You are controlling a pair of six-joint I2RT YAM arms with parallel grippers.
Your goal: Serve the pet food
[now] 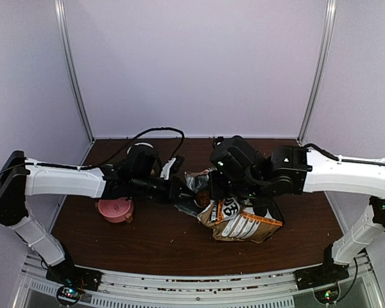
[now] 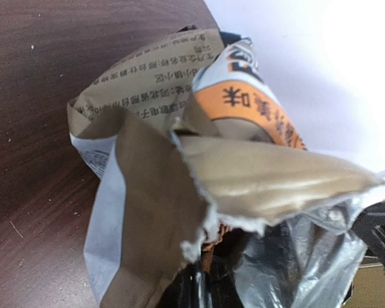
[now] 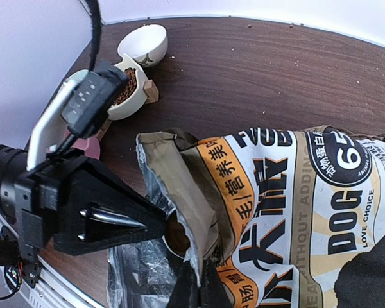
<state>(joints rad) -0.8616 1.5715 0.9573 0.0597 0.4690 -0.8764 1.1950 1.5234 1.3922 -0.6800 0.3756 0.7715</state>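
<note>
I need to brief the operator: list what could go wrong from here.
1. The left pincer seems to hold a scoop in the bag's torn mouth, which the right pincer pinches; pulling apart could rip it further and dump its contents.
2. The bowl holding kibble stands apart from the bag, so food carried across may scatter on the table.

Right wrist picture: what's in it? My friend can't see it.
A torn-open printed dog food bag lies on a dark wooden table, the right fingers pinching its ripped edge. The left arm's black fingers poke at its mouth; beyond them, a white bowl holds brown kibble.
</note>
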